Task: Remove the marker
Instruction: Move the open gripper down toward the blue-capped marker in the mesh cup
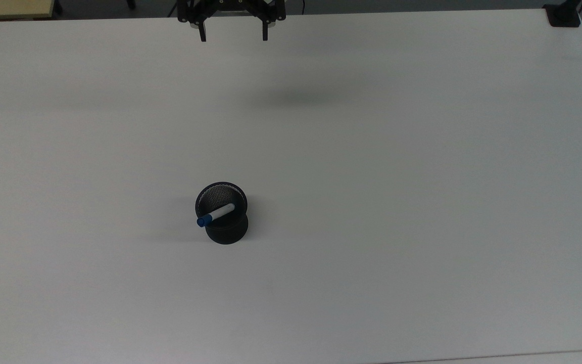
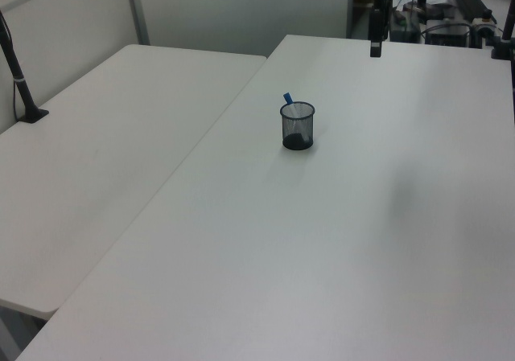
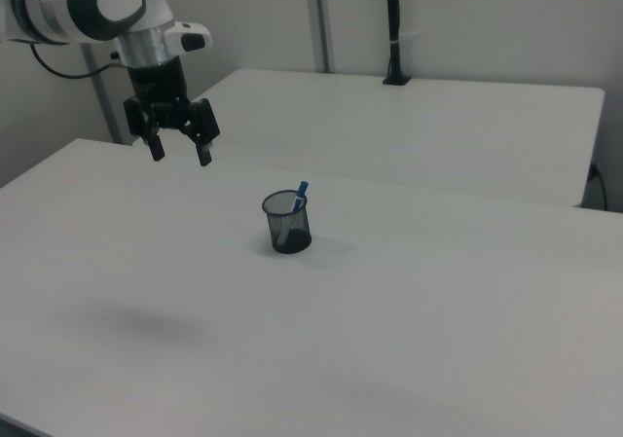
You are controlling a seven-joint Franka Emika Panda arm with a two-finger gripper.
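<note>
High above the table (image 1: 422, 151), my gripper (image 1: 232, 36) hangs wide, empty; approach pending; next, descend to marker (image 1: 216, 214) in mesh cup (image 1: 225, 235).

The white desk (image 1: 422, 202) lies bare on every side of the black mesh cup (image 1: 225, 227), which stands well in from all edges. The blue-capped white marker (image 1: 215, 215) leans across its mouth, leaving plenty of room inside.

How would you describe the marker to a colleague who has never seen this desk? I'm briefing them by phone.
On the large white table stands a single black mesh cup, well away from the raised open gripper. The marker leans inside the cup, its blue cap poking over the rim. Its white barrel and blue cap stand out against the dark mesh.
</note>
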